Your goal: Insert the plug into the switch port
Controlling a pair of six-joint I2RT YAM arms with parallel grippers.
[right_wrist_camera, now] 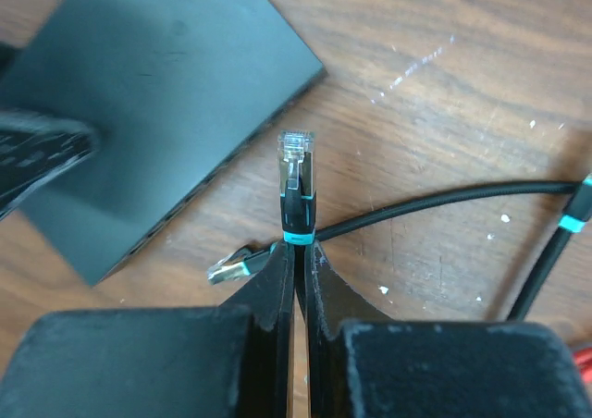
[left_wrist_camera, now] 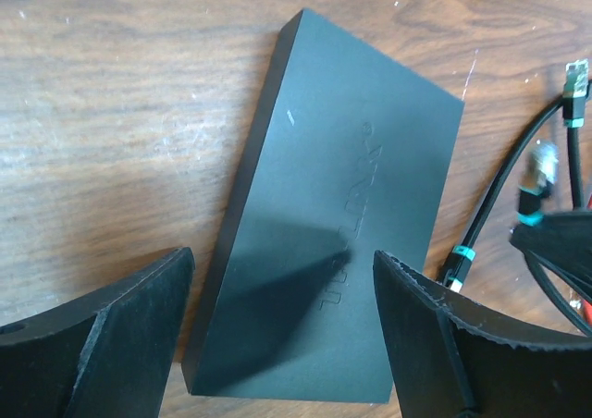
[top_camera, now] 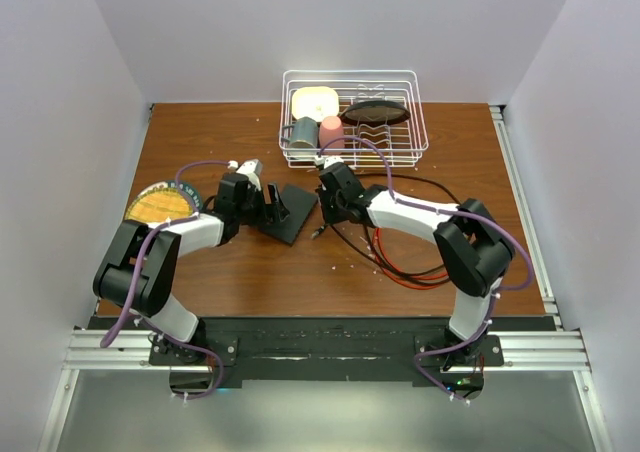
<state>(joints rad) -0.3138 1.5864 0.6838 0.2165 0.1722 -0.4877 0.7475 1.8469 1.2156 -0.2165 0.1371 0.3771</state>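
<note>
The switch (top_camera: 290, 212) is a thin matte-black box lying flat on the wooden table, with its row of sockets along the edge facing the right arm (right_wrist_camera: 199, 191). My left gripper (left_wrist_camera: 282, 270) hovers open over the switch's near end (left_wrist_camera: 333, 224), one finger on each side, touching nothing. My right gripper (right_wrist_camera: 296, 247) is shut on a black cable just behind its teal collar. The clear-tipped plug (right_wrist_camera: 296, 173) sticks out beyond the fingertips. It hangs a short way right of the socket edge, apart from it.
A second loose plug (right_wrist_camera: 227, 268) lies on the table by my right fingertips, and more plugs (left_wrist_camera: 575, 76) lie right of the switch. Black and red cables (top_camera: 400, 262) loop at the right. A wire rack (top_camera: 355, 122) with dishes stands behind, and a round yellow plate (top_camera: 160, 204) lies at the left.
</note>
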